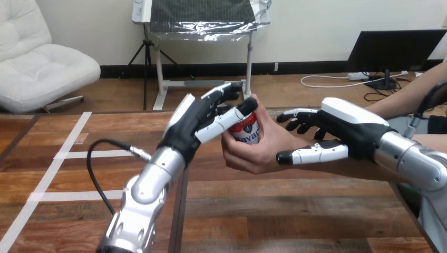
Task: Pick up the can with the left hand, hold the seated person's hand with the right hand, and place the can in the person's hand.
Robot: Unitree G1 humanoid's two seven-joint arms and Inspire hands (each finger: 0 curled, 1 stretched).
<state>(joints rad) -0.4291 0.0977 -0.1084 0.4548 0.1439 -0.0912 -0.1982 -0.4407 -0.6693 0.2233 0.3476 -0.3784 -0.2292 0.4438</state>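
Status: you see the small round can with the red-and-white label (249, 130) dead centre of the head view, held by the person. The left hand (192, 124) comes in from 7 o'clock on its silver forearm (150, 184) and is opening around the can. One of its fingers (226, 121) crosses the front of the label and others hook over the top toward 12 o'clock. The person's hand (253, 155) wraps the same can from 5 o'clock, curled under and round it. So only the person's hand holds the can, and it sits clear of the brown wooden table (290, 211).

At 3 o'clock of the can you see the right hand (350, 126) open at the person's wrist (316, 169). Its thumb (313, 154) lies across the near side of the wrist and its fingers (298, 116) reach over the far side, so the wrist is loosely between them. The opening there is wide, the fingers only lightly bent.

At 9 o'clock on the table you see strips of white tape (68, 154) and a looped black cable (92, 158), both well apart from the can.
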